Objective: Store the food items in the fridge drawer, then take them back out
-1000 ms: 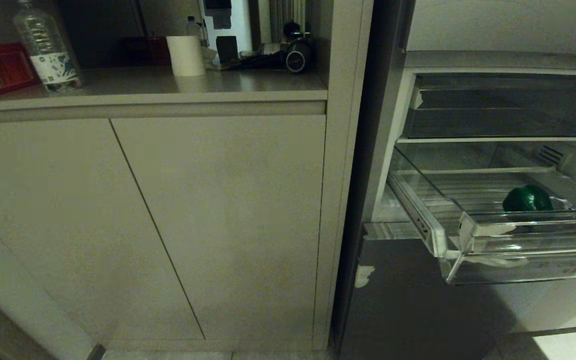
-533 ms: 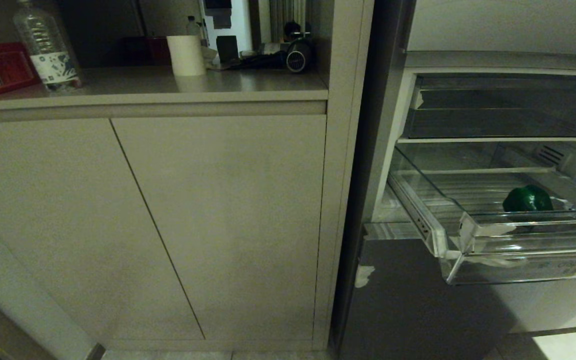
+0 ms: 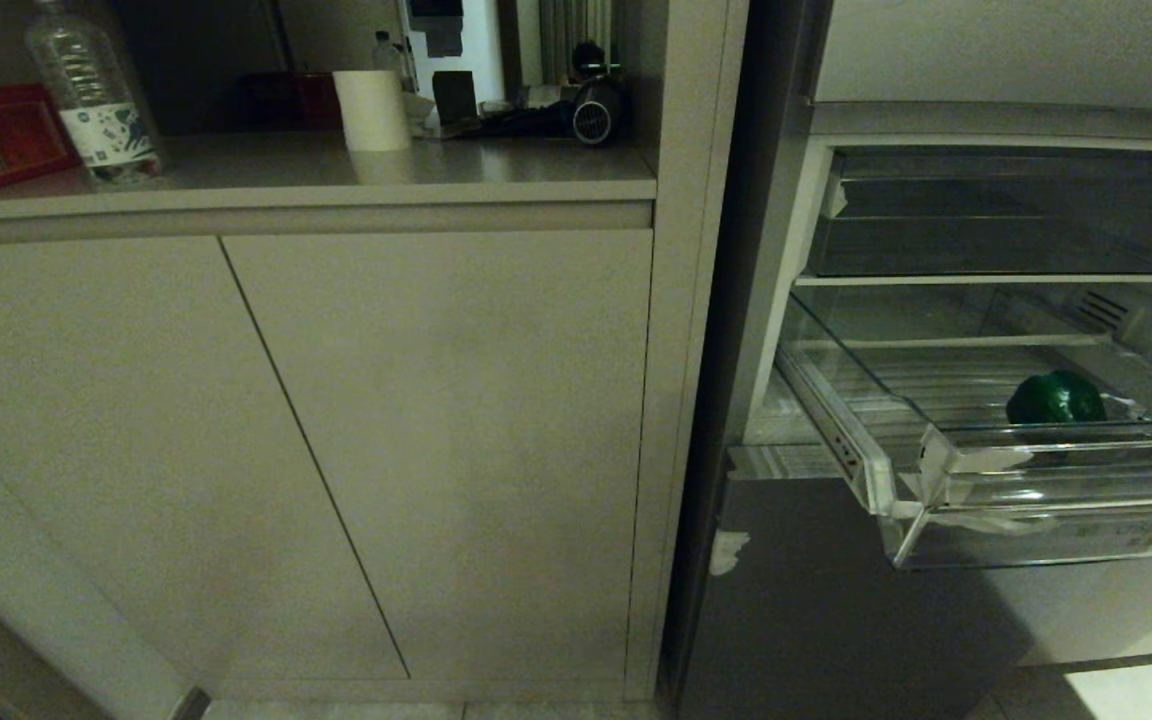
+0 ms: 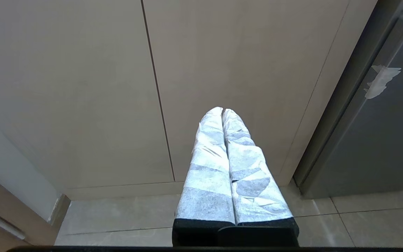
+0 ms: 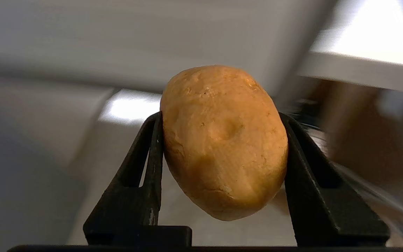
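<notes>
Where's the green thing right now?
In the head view, the green thing lies inside the clear fridge drawer, pulled open on the right, under the darker bin.

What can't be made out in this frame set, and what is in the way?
- Where the right gripper is: outside the head view; background blurred in the right wrist view, which shows it holding the potato-like food item.
- Lettering on the fridge drawer: head view, too faint.
- The drawer's right end: cut off by the head view's edge.
- The green food item: head view, too dark and small to identify.
</notes>
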`<state>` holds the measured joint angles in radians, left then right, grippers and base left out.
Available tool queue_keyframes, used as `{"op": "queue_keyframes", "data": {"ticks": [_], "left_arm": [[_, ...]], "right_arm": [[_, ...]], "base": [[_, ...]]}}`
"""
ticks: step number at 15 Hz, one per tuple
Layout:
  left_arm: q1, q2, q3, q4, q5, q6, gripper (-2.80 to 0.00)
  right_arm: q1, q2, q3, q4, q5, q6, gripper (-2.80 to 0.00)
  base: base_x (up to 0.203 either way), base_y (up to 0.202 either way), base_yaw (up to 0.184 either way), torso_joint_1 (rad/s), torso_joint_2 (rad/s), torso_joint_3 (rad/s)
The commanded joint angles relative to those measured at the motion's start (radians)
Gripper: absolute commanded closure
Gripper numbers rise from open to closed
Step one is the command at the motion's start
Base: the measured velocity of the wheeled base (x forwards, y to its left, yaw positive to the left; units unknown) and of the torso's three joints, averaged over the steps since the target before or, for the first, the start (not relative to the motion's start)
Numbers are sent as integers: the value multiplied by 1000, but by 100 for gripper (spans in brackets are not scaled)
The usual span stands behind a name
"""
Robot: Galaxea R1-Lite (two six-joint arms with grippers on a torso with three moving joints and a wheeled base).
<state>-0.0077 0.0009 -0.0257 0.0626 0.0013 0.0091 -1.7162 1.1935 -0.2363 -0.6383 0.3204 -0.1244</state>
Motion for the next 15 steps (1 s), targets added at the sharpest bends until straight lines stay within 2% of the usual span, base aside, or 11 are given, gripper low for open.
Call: {"op": "queue_keyframes", "data": {"ticks": [1, 4, 6, 7, 9, 10, 11, 13, 15], "left_arm": [[0, 1, 1, 0, 0, 0, 0], [0, 1, 0, 0, 0, 0, 0], [0, 1, 1, 0, 0, 0, 0], [0, 1, 0, 0, 0, 0, 0], [0, 1, 0, 0, 0, 0, 0], [0, 1, 1, 0, 0, 0, 0], [0, 1, 0, 0, 0, 0, 0], [0, 1, 0, 0, 0, 0, 0], [0, 1, 0, 0, 0, 0, 0]], "right_arm": [[175, -36, 52, -7, 3, 1, 0], [421, -21, 56, -22, 0, 29, 0], [594, -20, 55, -94, -52, 83, 0], [695, -22, 46, -143, -147, 114, 0], [851, -32, -12, -232, -397, 158, 0], [883, -39, -68, -257, -466, 170, 0], [886, -47, -110, -268, -497, 177, 0], [894, -55, -164, -268, -506, 177, 0], [977, -36, -216, -256, -503, 180, 0]], "base": [[0, 0, 0, 0, 0, 0], [0, 0, 0, 0, 0, 0], [0, 0, 0, 0, 0, 0], [0, 0, 0, 0, 0, 0], [0, 0, 0, 0, 0, 0], [0, 0, 0, 0, 0, 0], [0, 0, 0, 0, 0, 0], [0, 0, 0, 0, 0, 0], [0, 0, 0, 0, 0, 0]]}}
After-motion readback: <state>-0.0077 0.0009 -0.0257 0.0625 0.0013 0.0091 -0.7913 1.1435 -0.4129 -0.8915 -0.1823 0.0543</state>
